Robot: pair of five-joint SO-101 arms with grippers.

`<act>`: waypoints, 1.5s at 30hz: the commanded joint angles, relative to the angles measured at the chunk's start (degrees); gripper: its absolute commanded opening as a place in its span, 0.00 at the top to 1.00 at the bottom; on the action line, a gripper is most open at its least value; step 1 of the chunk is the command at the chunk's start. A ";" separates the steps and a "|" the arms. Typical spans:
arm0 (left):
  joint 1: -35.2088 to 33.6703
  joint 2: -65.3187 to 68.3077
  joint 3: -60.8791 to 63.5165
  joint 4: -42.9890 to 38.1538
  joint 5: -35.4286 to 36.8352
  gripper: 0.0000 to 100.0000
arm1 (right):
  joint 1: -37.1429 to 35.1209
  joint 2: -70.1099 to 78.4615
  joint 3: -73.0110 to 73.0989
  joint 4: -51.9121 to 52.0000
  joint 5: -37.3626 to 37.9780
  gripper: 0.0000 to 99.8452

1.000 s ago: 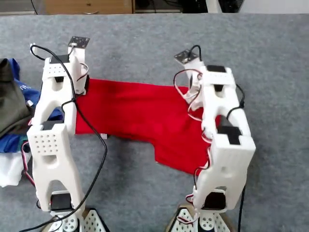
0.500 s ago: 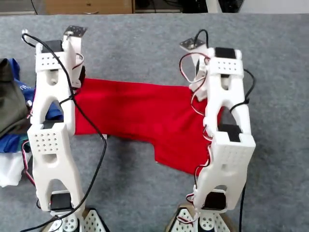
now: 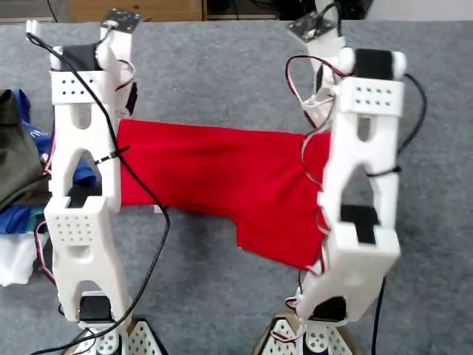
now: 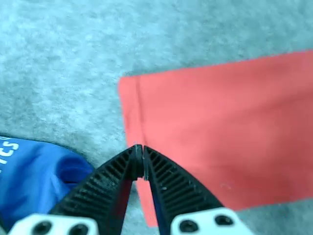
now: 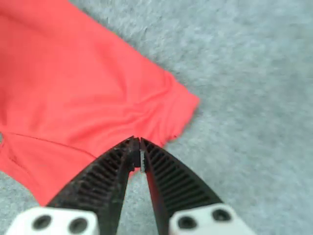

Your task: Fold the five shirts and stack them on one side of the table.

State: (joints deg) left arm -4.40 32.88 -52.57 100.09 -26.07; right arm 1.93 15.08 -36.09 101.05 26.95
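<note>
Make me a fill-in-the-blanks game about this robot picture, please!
1. The shirt spread on the table is the colour ___.
2. The table top is the colour ___.
3. Open or shut? The left hand and the right hand are both ___.
4. The pile of other clothes lies on the table's ___ side.

Missing words: red, gray, shut, left.

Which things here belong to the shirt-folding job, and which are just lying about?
Job: red shirt; pile of other shirts beside it; left tool and right tool, both shut.
Lying about: wooden furniture behind the table.
</note>
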 commanded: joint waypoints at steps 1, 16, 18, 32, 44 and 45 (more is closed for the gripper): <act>3.96 -9.36 8.26 0.79 -0.18 0.98 | 3.12 -13.41 3.91 1.23 -0.62 1.00; 38.68 -28.26 39.38 0.00 -0.44 0.98 | 19.12 -43.38 16.40 1.05 -0.44 1.00; 43.16 -28.18 41.49 -1.93 -0.44 0.97 | 19.91 -45.76 18.77 1.05 -0.18 1.00; 55.82 -20.18 48.18 -12.66 -0.62 0.81 | 20.26 -58.68 31.16 1.05 -0.18 1.00; 56.62 -11.65 48.00 -21.89 -0.88 0.81 | 20.26 -60.70 32.75 1.14 -0.18 1.00; 56.62 -11.12 48.09 -21.89 -0.88 0.81 | 20.26 -60.70 32.75 1.14 -0.18 1.00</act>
State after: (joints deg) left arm 51.60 21.71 -3.96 79.08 -26.42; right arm 21.45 -45.05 -3.47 101.32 27.03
